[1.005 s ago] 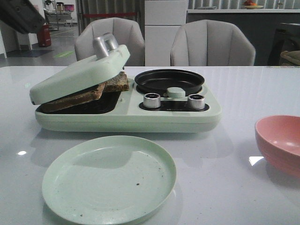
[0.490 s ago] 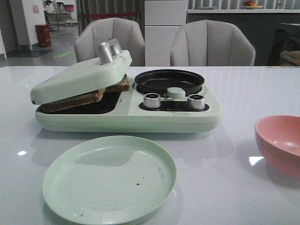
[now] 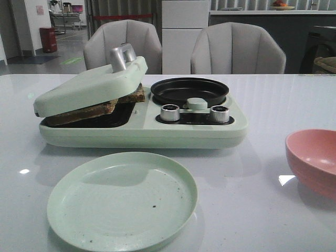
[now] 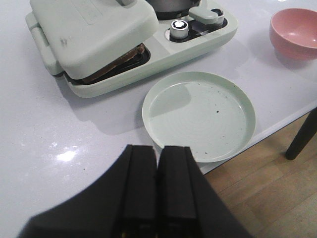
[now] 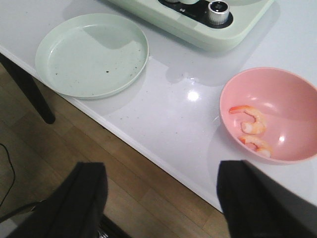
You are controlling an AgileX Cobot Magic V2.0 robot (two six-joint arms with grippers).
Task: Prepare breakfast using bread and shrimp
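Both arms are sitting back off the table edge, neither showing in the front view. Left gripper [image 4: 157, 191] is nearly closed, fingers slightly apart, holding nothing; right gripper [image 5: 161, 198] is spread wide, also holding nothing. The bread [image 3: 97, 106] is sitting in the breakfast maker [image 3: 142, 128], two slices stacked on the dark grill plate with the hinged lid [image 3: 89, 86] resting on top of them, propped at a tilt, not seated flat. The shrimp [image 5: 250, 126] are lying in the pink bowl [image 5: 297, 99], near the table's front edge on the robot's right, well apart from the machine; I'm counting two curled pieces, maybe a third, hard to tell. Frying pan [image 3: 189, 91] on the machine's right half is looking bare. My read: bread is toasting, next job is probably shrimp into the pan with the right arm since it's already open above the bowl side. To do it well: come down inside the bowl rim, pinch one shrimp across its thin body rather than along the curl, keep fingertips off the bowl wall so it isn't skidding toward the edge. Orientation: the shrimp are lying as C-curves, long axes running roughly across the bowl floor, nearly side by side. The bread slices are lying flat-ish, tilted slightly with the lid, crust edges facing the front and the pan side. Green plate [image 3: 122, 199] is sitting in front of the machine for plating later.
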